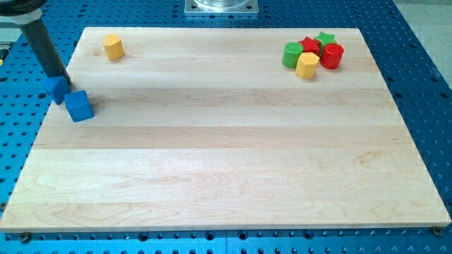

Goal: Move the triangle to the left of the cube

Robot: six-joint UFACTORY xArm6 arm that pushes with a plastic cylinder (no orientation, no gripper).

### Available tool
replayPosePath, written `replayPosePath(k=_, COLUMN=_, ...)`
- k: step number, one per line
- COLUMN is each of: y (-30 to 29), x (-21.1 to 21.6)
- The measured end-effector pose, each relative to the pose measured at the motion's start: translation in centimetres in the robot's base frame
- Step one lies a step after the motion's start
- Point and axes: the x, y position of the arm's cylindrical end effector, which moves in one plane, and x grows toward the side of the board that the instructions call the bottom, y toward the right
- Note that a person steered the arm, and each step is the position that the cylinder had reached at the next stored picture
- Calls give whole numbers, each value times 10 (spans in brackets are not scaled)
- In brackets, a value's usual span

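1. Dark rod [44,44] slanting down from the view's top left, with my tip [65,81] at its very end; no jaws on this rig, so no wide or narrow state to tell, only a bare end meant for pushing.
2. Tip pressed against the top-right side of the blue triangle [54,89], at the view's far left edge of the desk [226,169]; contact on that side probably there to steer the block, though the exact face touched is hard to make out.
3. Blue cube [80,106] touching or just beside the triangle, on its lower right; triangle thus already to the cube's left and slightly above, so judged near done, perhaps needing only a small nudge downward to sit level.
4. Risk as judged: triangle close to the desk's left border, so a push further leftward could send it off the wood.
5. Yellow block [113,46] alone near the view's top left, well apart from the pair.
6. Far at the view's top right, a tight cluster: green cylinder [292,54], red block [309,46], green star [325,37], red cylinder [332,56], second yellow block [307,65]; all clear of the work.
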Motion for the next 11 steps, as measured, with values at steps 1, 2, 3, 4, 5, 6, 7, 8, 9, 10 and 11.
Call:
replayPosePath(k=1, y=33, x=19)
replayPosePath(k=2, y=23, x=-28)
replayPosePath(k=3, y=-11, x=-34)
replayPosePath(k=4, y=-12, x=-27)
replayPosePath(k=5, y=-11, x=51)
replayPosePath(k=6, y=-11, x=86)
replayPosePath(k=7, y=-7, x=110)
replayPosePath(k=8, y=-1, x=143)
replayPosePath(k=9, y=35, x=118)
replayPosePath(k=10, y=35, x=60)
replayPosePath(k=11, y=8, x=87)
